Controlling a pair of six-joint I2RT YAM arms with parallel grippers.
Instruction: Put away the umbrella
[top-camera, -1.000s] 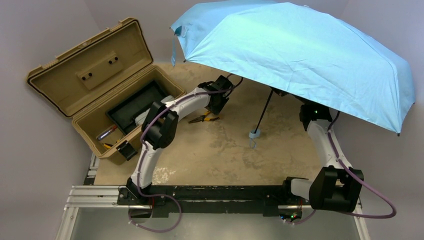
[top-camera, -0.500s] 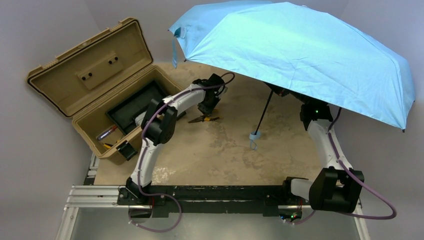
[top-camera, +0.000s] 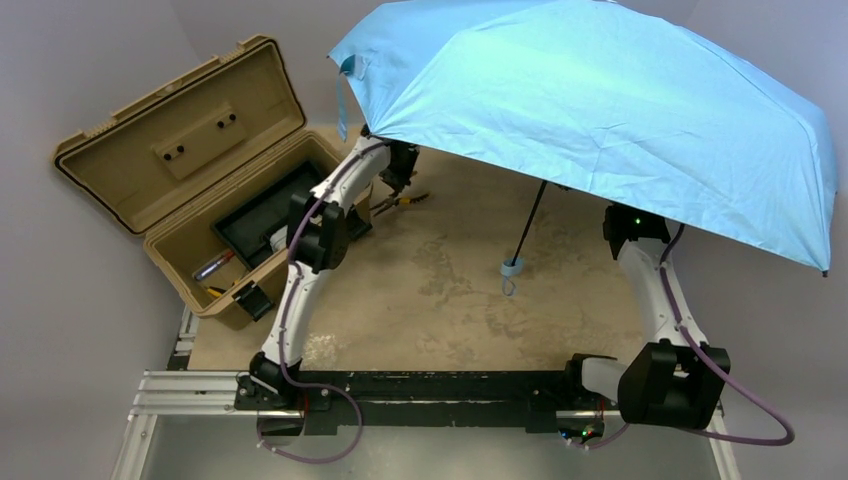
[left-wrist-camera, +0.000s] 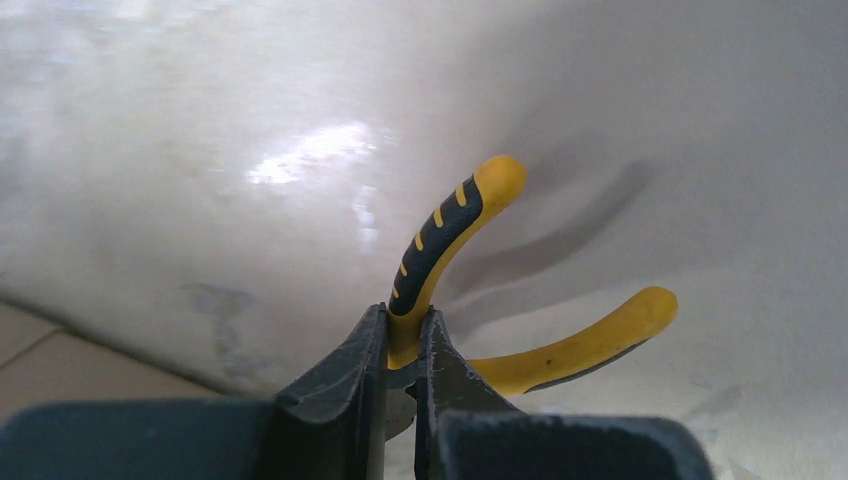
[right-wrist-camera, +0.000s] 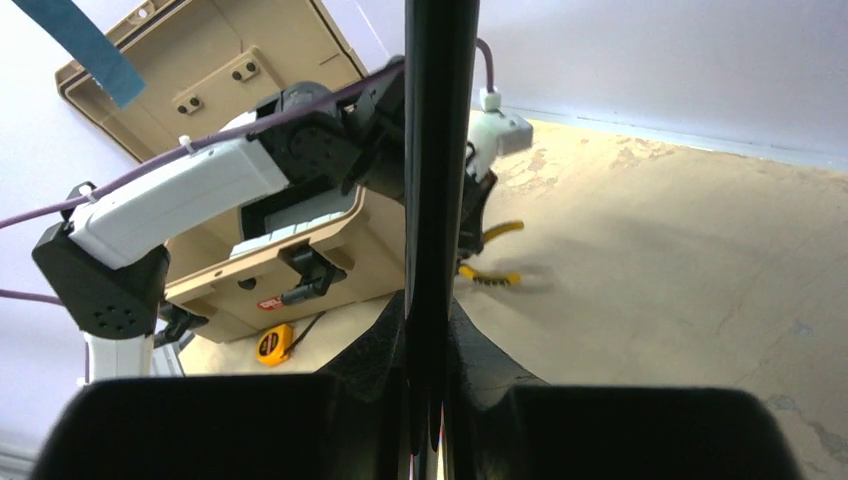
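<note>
We see an open sky-blue umbrella (top-camera: 600, 110) held over a mottled tan tabletop (top-camera: 440, 300), right of an open tan toolbox (top-camera: 180, 150).
Our right gripper (right-wrist-camera: 428, 340) is clamped on its black shaft (right-wrist-camera: 438, 150); its blue handle (top-camera: 511, 268) hangs low, right of the toolbox; our left gripper (left-wrist-camera: 402, 328) pinches yellow-handled pliers (left-wrist-camera: 440, 235) just beside the toolbox; plain pale grey walls (top-camera: 60, 60) rise behind the toolbox.
</note>
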